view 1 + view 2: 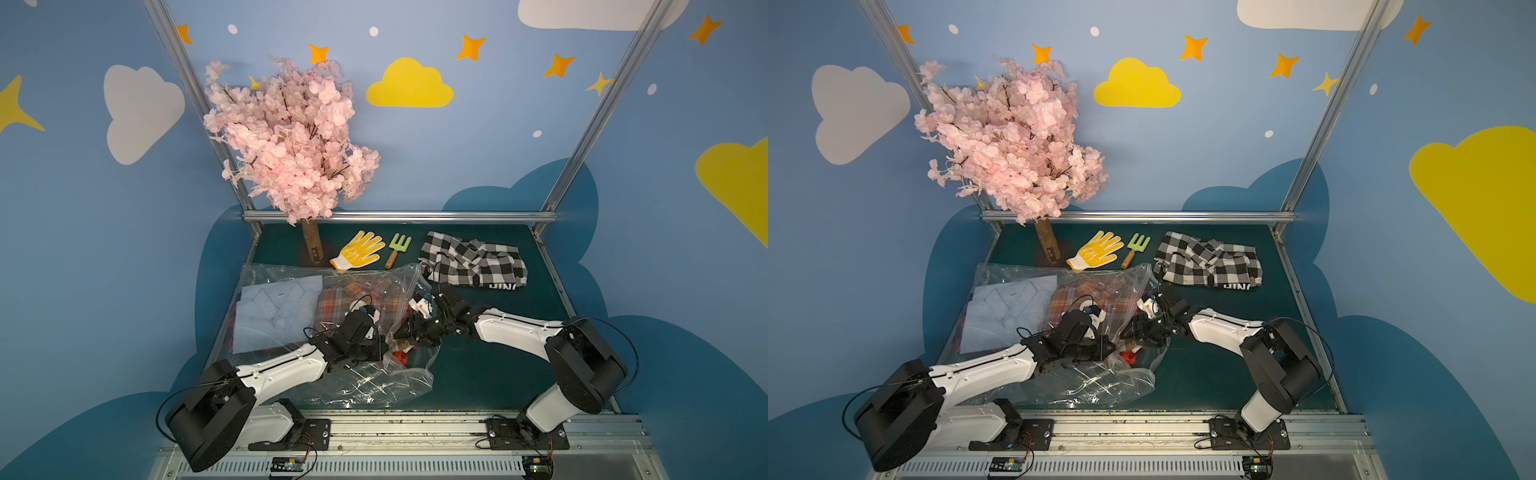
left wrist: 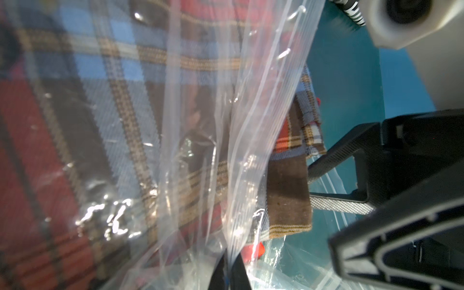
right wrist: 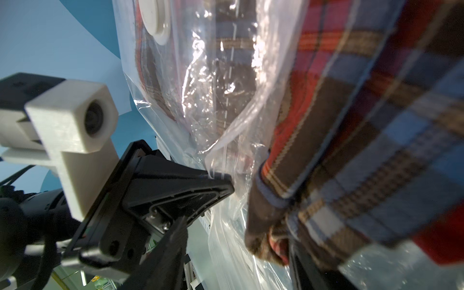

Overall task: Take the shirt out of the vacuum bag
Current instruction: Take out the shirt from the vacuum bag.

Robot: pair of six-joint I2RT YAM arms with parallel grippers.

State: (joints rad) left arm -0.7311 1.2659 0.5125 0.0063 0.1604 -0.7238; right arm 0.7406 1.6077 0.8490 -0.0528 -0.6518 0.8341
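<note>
The vacuum bag (image 1: pixel 374 384) (image 1: pixel 1100 384) is lying over the left half of the dark green worktop (image 1: pixel 498 365), reaching from near the far edge almost to the front edge, its crumpled mouth turning toward the middle. Under its clear film a red, blue and brown plaid shirt (image 1: pixel 338 299) (image 1: pixel 1065 299) is sitting toward the worktop's middle, beside a folded pale blue shirt (image 1: pixel 274 311) nearer the left edge. The right wrist view is showing the bag's round white valve (image 3: pixel 155 20) over the plaid cloth. The left gripper (image 1: pixel 383 345) (image 2: pixel 229 266) is closed tight, pinching a fold of the bag's film at the mouth, and that film is hanging in pleats between its camera and the shirt. A brown cuff (image 2: pixel 288 198) of the plaid shirt is poking out past the plastic. The right gripper (image 1: pixel 400 334) (image 2: pixel 311 185) is reaching in from the right with its jaws standing partly apart and the cuff at their tips; whether the pads are pressing on it cannot be told. Loose film is bunching around both grippers. A black-and-white checked shirt (image 1: pixel 473 262) (image 1: pixel 1212 262) is lying crumpled in the far right corner, just behind the right wrist. A yellow work glove (image 1: pixel 359 251) (image 1: pixel 1096 251) and a small green hand rake (image 1: pixel 398 249) (image 1: pixel 1136 249) are lying along the middle of the far edge, the glove's cuff touching the bag's far rim. A pink blossom tree (image 1: pixel 291 137) (image 1: pixel 1009 137) is standing in the far left corner.
</note>
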